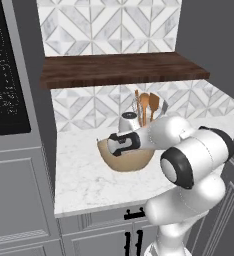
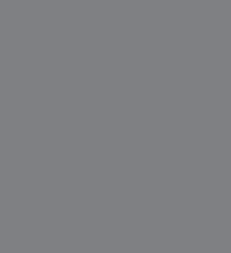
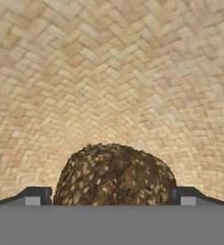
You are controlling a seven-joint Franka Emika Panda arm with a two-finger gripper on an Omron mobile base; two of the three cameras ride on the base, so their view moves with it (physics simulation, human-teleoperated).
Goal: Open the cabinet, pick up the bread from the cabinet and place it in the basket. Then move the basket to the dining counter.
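White arm bent forward and down, end effector (image 3: 111,197) lowered, fingers (image 3: 35,196) spread wide

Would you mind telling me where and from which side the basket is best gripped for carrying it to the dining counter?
Probably the thin rim of the basket, from above, one finger inside and one outside the wall. The bowl looks too wide to span, and its curved sides offer no flat hold. The bread lies inside between the open end effector fingers, so choose a rim section clear of it.
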